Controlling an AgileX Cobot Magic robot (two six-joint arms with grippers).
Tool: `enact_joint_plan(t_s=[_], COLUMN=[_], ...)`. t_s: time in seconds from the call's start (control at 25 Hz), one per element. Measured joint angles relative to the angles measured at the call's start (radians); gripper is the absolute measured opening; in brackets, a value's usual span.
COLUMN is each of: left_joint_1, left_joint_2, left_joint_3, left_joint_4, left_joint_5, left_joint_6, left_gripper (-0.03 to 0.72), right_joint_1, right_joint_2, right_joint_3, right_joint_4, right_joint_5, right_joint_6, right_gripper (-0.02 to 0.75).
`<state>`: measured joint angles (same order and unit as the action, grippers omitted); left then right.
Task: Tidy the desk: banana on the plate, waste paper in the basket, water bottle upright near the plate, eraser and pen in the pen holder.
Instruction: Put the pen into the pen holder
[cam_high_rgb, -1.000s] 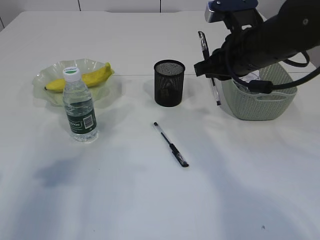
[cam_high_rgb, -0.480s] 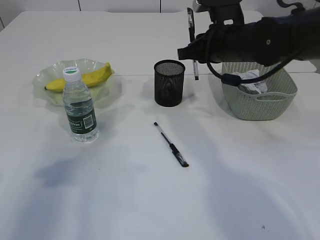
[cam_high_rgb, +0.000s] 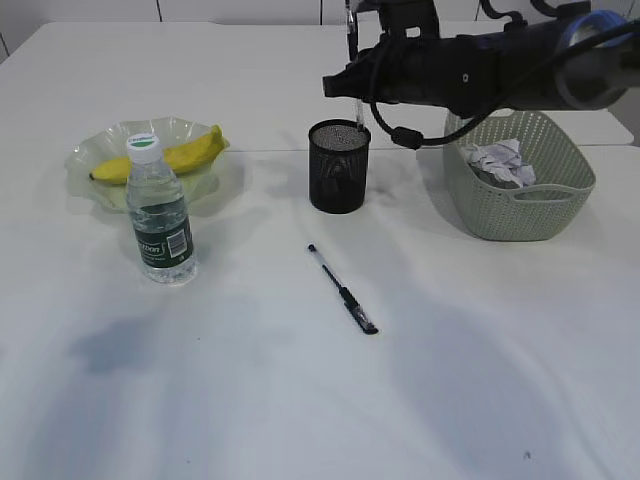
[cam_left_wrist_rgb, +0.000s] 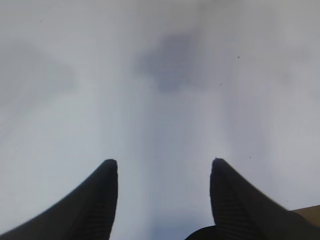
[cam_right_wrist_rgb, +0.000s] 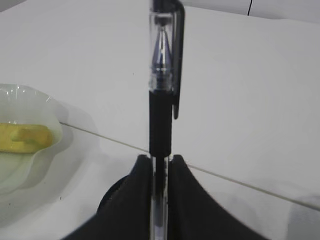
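My right gripper (cam_high_rgb: 345, 88) is shut on a clear black-capped pen (cam_high_rgb: 356, 105) and holds it upright over the black mesh pen holder (cam_high_rgb: 339, 170), lower end at the rim. In the right wrist view the pen (cam_right_wrist_rgb: 161, 100) stands between the shut fingers of the gripper (cam_right_wrist_rgb: 161, 159). A second pen (cam_high_rgb: 343, 290) lies on the desk (cam_high_rgb: 300, 400). The banana (cam_high_rgb: 175, 157) rests on the pale green plate (cam_high_rgb: 85, 152). In front of the plate the water bottle (cam_high_rgb: 160, 212) stands upright. Waste paper (cam_high_rgb: 500, 158) lies in the basket (cam_high_rgb: 520, 200). My left gripper (cam_left_wrist_rgb: 163, 162) is open over bare desk. The eraser is out of view.
The basket stands just right of the pen holder, under my right arm (cam_high_rgb: 500, 70). A seam in the tabletop (cam_right_wrist_rgb: 250, 182) runs behind the holder. The plate (cam_right_wrist_rgb: 30, 150) with the banana (cam_right_wrist_rgb: 22, 137) shows at the left of the right wrist view.
My right arm has carried the pen to the left, from beside the basket to above the pen holder. The pen now stands more upright. The left gripper has not moved.
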<state>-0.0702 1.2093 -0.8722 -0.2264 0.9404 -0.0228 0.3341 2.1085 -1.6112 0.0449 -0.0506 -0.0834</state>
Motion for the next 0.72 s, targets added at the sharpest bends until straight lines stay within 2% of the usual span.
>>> enact_joint_plan(t_s=[0.32, 0.72], left_joint_1=[0.0, 0.0], left_joint_2=[0.0, 0.0], left_joint_3=[0.0, 0.0], left_joint_4=[0.0, 0.0], left_joint_5=[0.0, 0.0], left_joint_6=[0.0, 0.0], left_gripper=[0.412, 0.412], right_joint_1=[0.0, -0.002], right_joint_2=[0.101, 0.177], right_joint_3=[-0.11, -0.122], right_joint_4=[0.0, 0.0], right_joint_5=[-0.058, -0.096], right_joint_6=[0.023, 0.053], right_gripper=[0.043, 0.043])
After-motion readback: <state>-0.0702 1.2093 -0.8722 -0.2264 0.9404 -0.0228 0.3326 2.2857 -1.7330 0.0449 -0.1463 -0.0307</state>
